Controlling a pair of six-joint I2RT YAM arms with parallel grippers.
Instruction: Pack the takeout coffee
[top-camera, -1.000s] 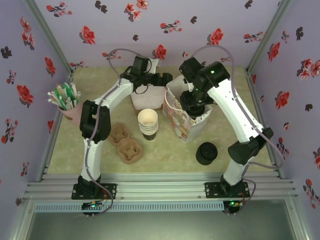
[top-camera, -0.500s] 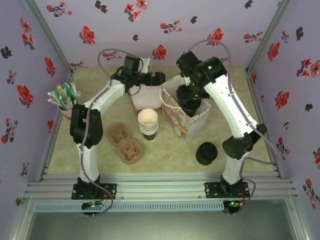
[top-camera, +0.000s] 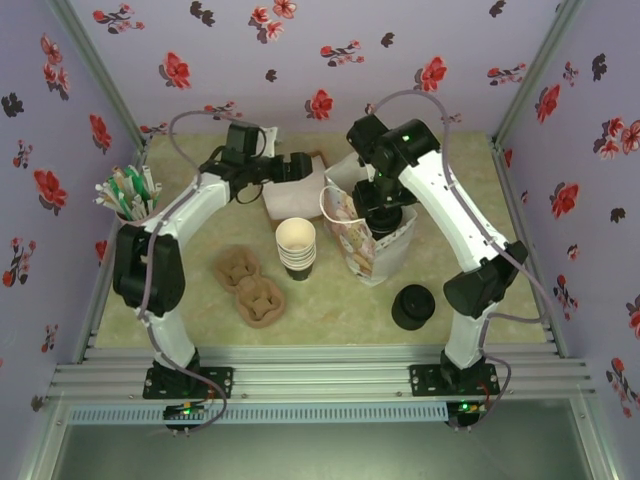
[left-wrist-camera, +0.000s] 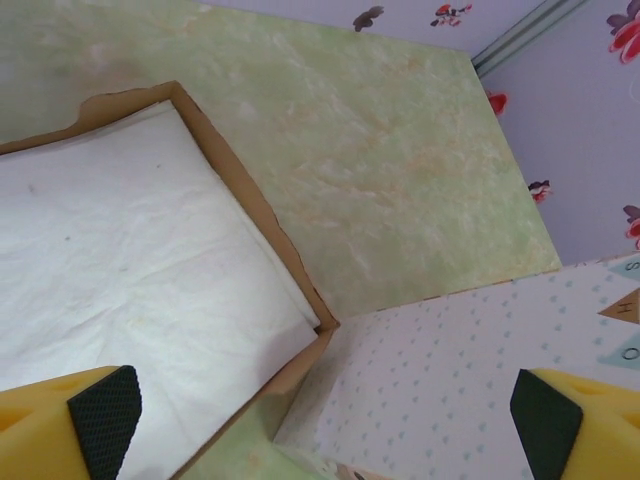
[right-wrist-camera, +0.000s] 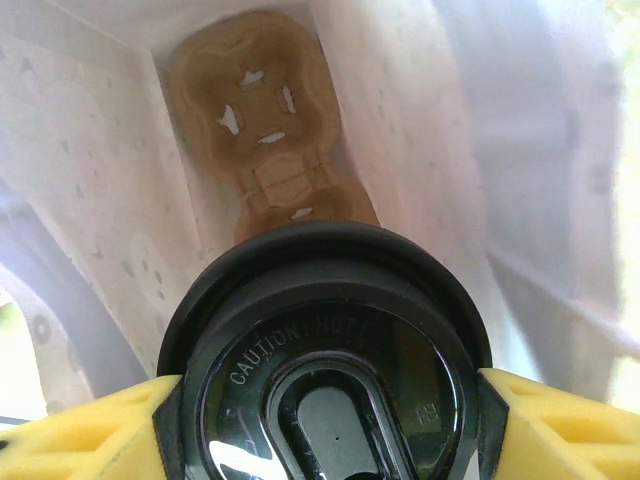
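Your right gripper (right-wrist-camera: 325, 432) is clamped on the coffee (right-wrist-camera: 325, 345), with the yellow fingers (right-wrist-camera: 80, 432) pinching it on both sides at the black lid (right-wrist-camera: 300, 290). The cup is hanging inside the paper bag (top-camera: 372, 250), which stands at the far middle of the table (top-camera: 330, 310).

There's a brown cup tray (right-wrist-camera: 262, 130) at the bottom of the bag. As far as I can tell, the socket you can see isn't straight under the cup, and the other one is half hidden by the lid. I'd line the cup up over a socket before lowering instead of dropping straight down.

Go slow, keep the cup upright, and only let go once it's seated. The bag walls are thin and close, so they're easy to snag.

Your left gripper (left-wrist-camera: 325, 415) is spread wide and holding nothing, between the napkin box (left-wrist-camera: 130, 270) and the bag. You could use it to steady the bag.
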